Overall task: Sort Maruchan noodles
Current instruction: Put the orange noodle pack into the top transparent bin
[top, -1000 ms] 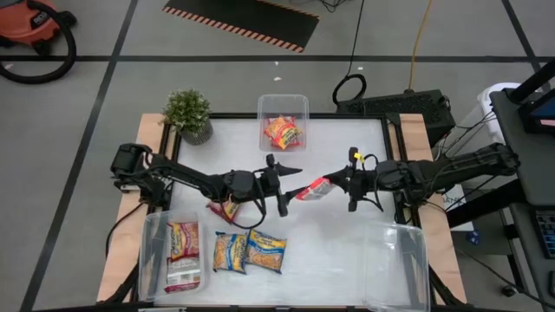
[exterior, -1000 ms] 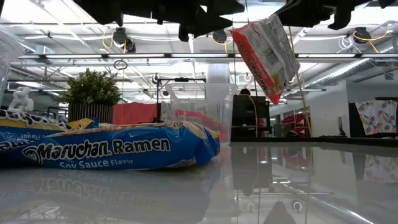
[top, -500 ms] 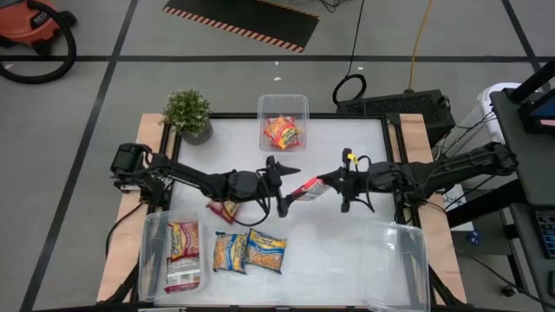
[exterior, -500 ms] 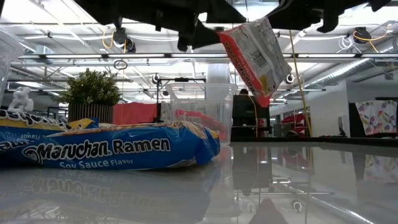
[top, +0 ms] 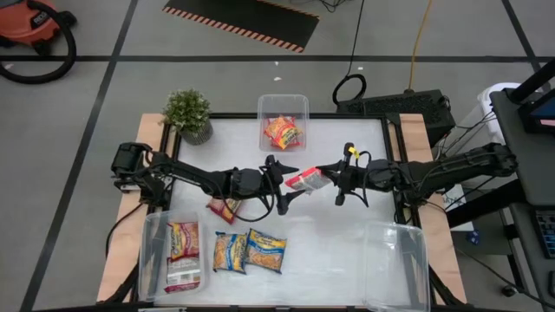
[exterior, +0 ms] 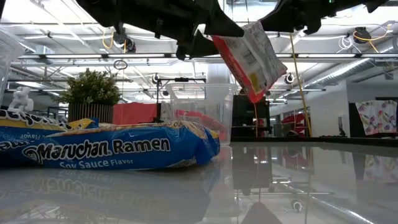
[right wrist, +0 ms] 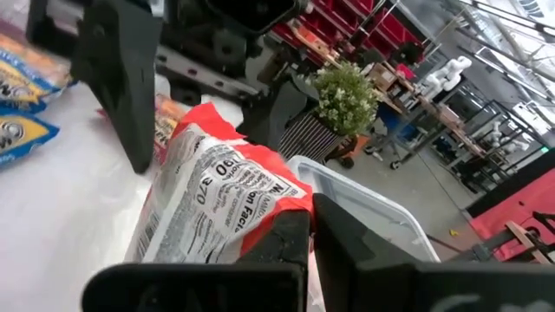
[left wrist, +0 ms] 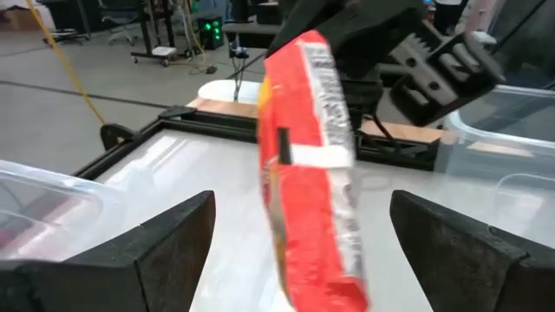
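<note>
Red-white packet (top: 305, 179) aloft, perhaps tilted

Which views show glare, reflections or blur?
Low view: the table mirrors the room's lights, and the near blue packet reflects in it. High view: even light, faint sheen on the table. Left wrist view: the held red packet is soft and blurred. Right wrist view: its print reads clearly.

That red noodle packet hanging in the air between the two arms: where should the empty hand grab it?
The red packet hangs edge-on between the open left hand, held at its top by the right hand. Probably best to grip the free lower half, closing on its two flat faces from the left arm's side: thin and flat there, clear of the other hand.
</note>
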`<act>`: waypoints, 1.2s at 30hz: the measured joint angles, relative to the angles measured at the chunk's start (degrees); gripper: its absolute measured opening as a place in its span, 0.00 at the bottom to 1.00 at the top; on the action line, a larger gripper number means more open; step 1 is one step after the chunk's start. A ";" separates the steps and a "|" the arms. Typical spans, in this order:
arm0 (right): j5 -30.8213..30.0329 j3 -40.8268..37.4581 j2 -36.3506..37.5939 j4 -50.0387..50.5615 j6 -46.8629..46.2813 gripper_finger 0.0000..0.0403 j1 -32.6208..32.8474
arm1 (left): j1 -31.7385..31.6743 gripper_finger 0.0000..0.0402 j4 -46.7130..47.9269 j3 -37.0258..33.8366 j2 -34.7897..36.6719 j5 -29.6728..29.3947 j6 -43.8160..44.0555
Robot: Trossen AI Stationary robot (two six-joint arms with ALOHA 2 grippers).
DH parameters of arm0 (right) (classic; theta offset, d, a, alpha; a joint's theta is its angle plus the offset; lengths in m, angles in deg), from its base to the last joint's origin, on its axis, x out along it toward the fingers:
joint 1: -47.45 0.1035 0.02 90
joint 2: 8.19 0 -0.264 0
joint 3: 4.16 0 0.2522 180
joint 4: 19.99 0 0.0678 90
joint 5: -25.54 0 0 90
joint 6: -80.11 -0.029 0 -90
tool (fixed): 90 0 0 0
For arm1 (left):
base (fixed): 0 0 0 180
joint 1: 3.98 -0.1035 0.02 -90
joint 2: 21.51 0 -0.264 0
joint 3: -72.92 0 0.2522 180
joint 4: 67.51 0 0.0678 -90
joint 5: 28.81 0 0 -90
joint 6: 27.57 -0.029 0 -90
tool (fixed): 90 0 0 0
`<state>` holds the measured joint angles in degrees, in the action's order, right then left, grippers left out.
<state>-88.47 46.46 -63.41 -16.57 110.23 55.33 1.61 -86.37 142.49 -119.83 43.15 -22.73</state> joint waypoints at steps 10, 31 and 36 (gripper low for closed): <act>0.00 0.00 0.00 -1.80 -0.97 0.00 0.00 | -0.37 0.87 1.65 0.00 0.00 -3.08 -2.26; -0.23 0.01 0.05 -4.93 0.52 0.00 -0.07 | -0.07 0.33 -2.01 0.00 0.00 -4.31 -9.87; -0.15 0.07 0.15 -6.38 0.69 0.03 -0.04 | 0.28 0.30 -4.37 -0.09 0.00 -4.52 -14.14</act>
<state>-88.62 46.52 -63.26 -22.95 110.92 55.29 1.89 -90.74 142.40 -119.83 38.64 -36.87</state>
